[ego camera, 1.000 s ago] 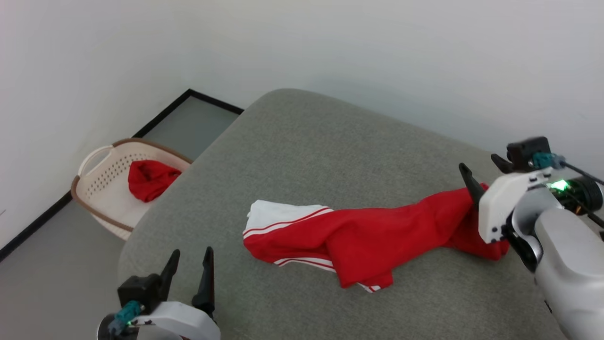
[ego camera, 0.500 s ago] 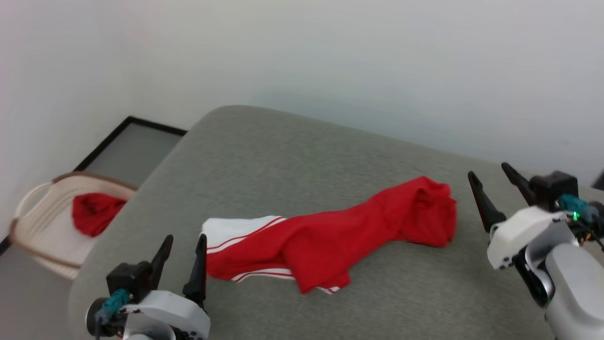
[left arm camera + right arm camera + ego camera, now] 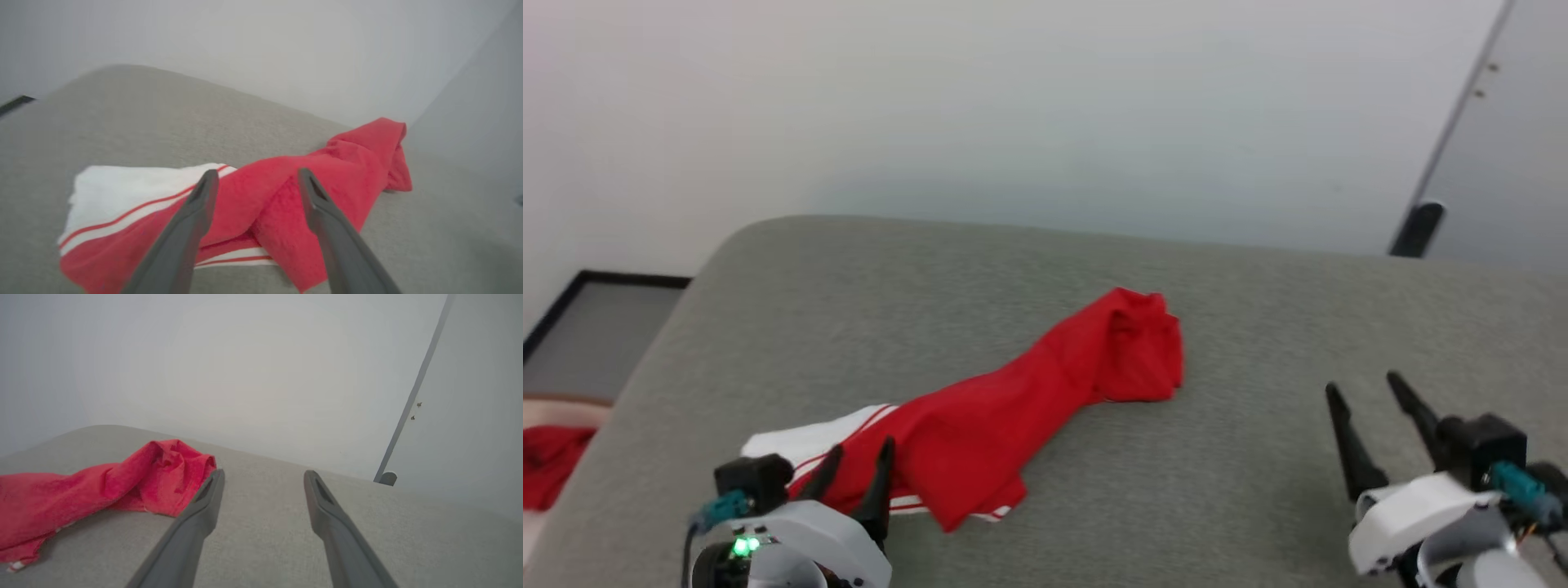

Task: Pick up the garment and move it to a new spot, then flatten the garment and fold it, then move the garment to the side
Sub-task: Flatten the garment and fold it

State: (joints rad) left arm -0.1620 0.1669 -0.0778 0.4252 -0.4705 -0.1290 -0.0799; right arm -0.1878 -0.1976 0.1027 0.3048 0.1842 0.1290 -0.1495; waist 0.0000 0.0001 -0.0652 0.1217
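Reach decides the coming move. The garment lies rumpled into one long rope on the grey cushion. Its long axis runs on a slant: the white sleeve end with red stripes sits near the cushion's near-left corner, and the bunched red end points toward the middle, somewhat closer to the far edge. No lettering shows, since the front is folded inward or under.

The left gripper is clearly the nearer one. Its jaws stand wide and hold nothing, and its fingers point over the sleeve end. In the left wrist view they straddle the red fold just beside the white sleeve; whether a tip touches cloth I cannot tell.

The right gripper is also wide and empty. It sits by the near edge toward the right, well apart from the bunched red end, which lies ahead and to the left of its fingers with bare cushion between.

Flattening probably wants a hold at each end, so the right arm would have the longer way to go, leftward and toward the far edge.

Nothing on the cushion blocks either path. A pale wall rises behind the far edge, and a door with a dark stop stands beyond that edge, toward the right. Another red cloth lies low beyond the left edge.
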